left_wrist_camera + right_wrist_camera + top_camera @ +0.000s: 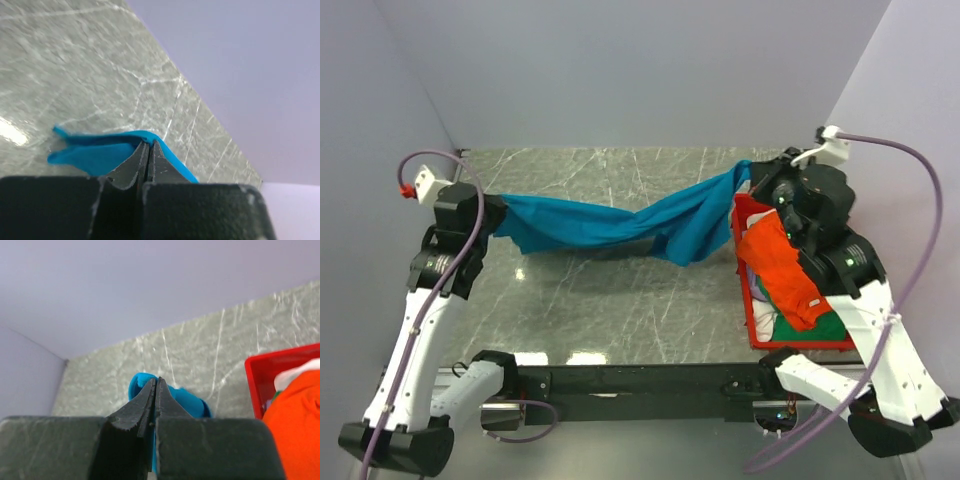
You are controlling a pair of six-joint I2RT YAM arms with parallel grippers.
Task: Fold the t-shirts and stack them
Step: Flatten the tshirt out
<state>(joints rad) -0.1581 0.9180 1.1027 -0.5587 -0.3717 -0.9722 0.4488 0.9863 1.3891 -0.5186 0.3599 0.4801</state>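
Stretching from left claw [146,151] to right claw [155,390], the teal t-shirt [610,225] is clamped tight in both.

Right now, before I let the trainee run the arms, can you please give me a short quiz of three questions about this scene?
1. True or false: the blue shirt is folded neatly and set down by itself.
2. What lies on top in the red bin? A) an orange shirt B) a black shoe C) a yellow towel
3. Fill in the word: the left gripper and the right gripper are both ____ on the blue shirt.

Key: 1 false, the shirt is twisted and stretched between the two grippers; 2 A; 3 shut.
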